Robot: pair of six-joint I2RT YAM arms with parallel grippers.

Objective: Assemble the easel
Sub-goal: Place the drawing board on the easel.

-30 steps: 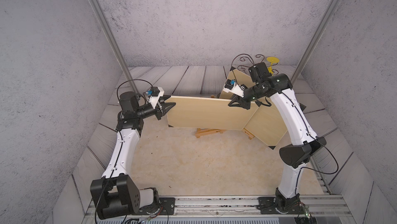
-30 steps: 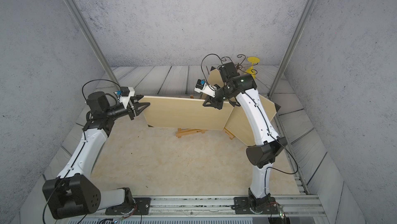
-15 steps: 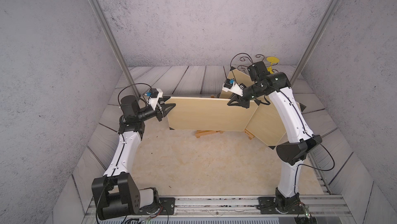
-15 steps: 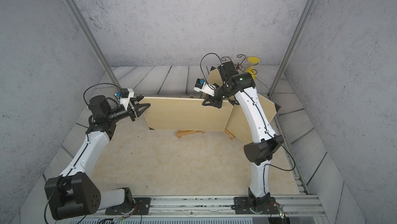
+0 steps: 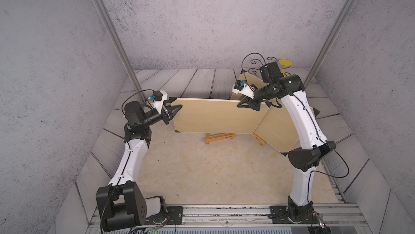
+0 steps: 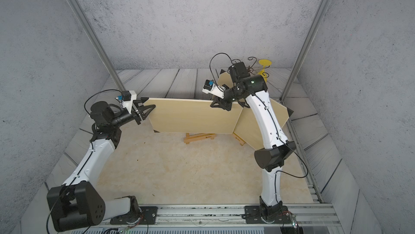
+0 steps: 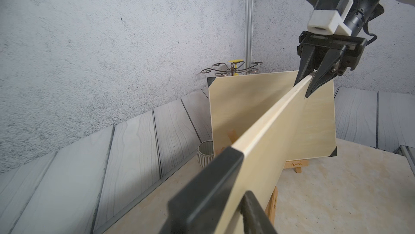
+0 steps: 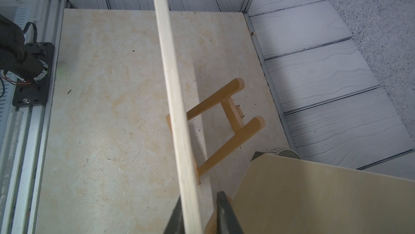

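Observation:
A long pale wooden board (image 5: 215, 118) (image 6: 193, 116) hangs on edge across the back of the table, held at both ends. My left gripper (image 5: 176, 108) (image 6: 148, 109) (image 7: 224, 221) is shut on its left end at the black corner guard. My right gripper (image 5: 248, 106) (image 6: 221, 106) (image 8: 197, 219) is shut on its top edge near the right end, also seen in the left wrist view (image 7: 307, 84). A small wooden easel (image 5: 219, 136) (image 6: 198, 137) (image 8: 226, 118) stands just under the board's lower edge. Whether they touch is not clear.
A second board (image 5: 276, 129) (image 6: 247, 127) (image 7: 235, 104) leans on another easel (image 7: 296, 165) at the back right, close behind my right arm. A wire stand (image 5: 269, 64) with a yellow piece (image 5: 284, 63) and a ribbed cup (image 7: 205, 154) sit behind. A metal rail (image 5: 224, 210) runs along the front.
Both arms have shifted only slightly, the right elbow drawing a little inward. The held board stays in about the same place above the small easel.

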